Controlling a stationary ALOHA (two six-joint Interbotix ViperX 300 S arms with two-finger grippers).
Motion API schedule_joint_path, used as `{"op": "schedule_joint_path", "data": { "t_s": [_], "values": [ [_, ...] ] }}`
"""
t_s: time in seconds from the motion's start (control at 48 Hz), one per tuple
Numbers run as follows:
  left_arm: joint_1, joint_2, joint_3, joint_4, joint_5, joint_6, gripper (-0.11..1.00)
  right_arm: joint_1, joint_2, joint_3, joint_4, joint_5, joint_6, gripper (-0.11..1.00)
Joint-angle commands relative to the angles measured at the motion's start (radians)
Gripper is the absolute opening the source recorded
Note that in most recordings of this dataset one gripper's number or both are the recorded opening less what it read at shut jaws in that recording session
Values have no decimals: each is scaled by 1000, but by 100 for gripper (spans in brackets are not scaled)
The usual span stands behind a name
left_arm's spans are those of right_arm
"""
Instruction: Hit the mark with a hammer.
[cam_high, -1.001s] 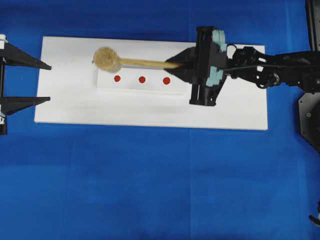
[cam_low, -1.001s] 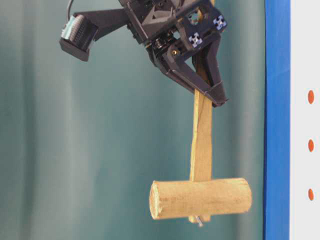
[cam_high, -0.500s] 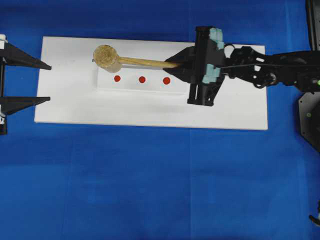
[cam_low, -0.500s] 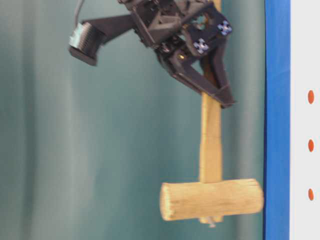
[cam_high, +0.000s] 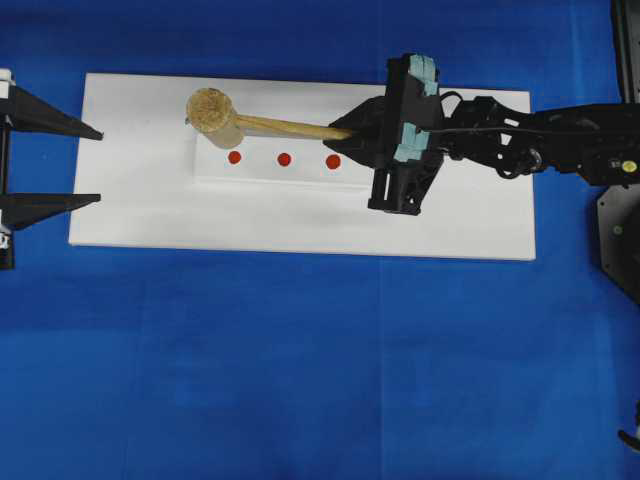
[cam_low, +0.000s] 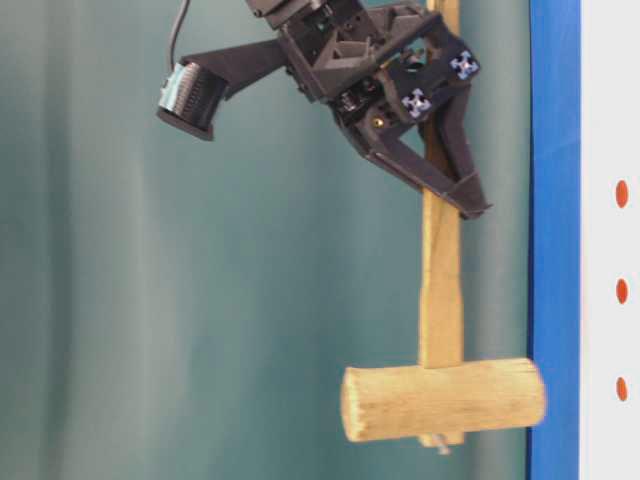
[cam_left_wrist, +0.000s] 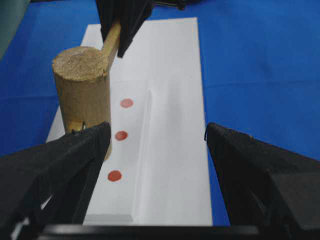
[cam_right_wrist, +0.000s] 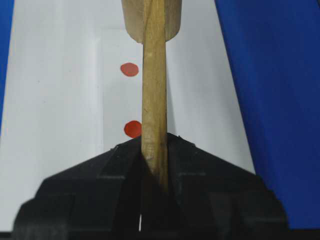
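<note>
Light-brown wooden hammer with thick round head, pinched by its long flat handle in right end effector.
Held above flat white board on blue table, head beside row of three red dots, not touching. Left end effector spread wide, holding nothing, near board's left end.
</note>
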Motion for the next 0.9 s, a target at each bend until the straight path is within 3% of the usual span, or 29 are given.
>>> {"op": "schedule_joint_path", "data": {
  "t_s": [0.0,0.167,0.396,0.605,0.876],
  "values": [
    [3,9,-12,-3,-6,-3,74,6,26,-28,8,8,18,2],
    [3,9,-12,-3,-6,-3,74,5,98,-25,20,38,58,2],
    [3,9,-12,-5,-11,-3,74,5,72,-20,15,0,60,2],
    [3,9,-12,-5,-11,-23,74,5,-66,15,2,2,58,2],
    [2,11,-12,-5,-9,-25,74,6,-262,158,5,-17,71,2]
  ]
}}
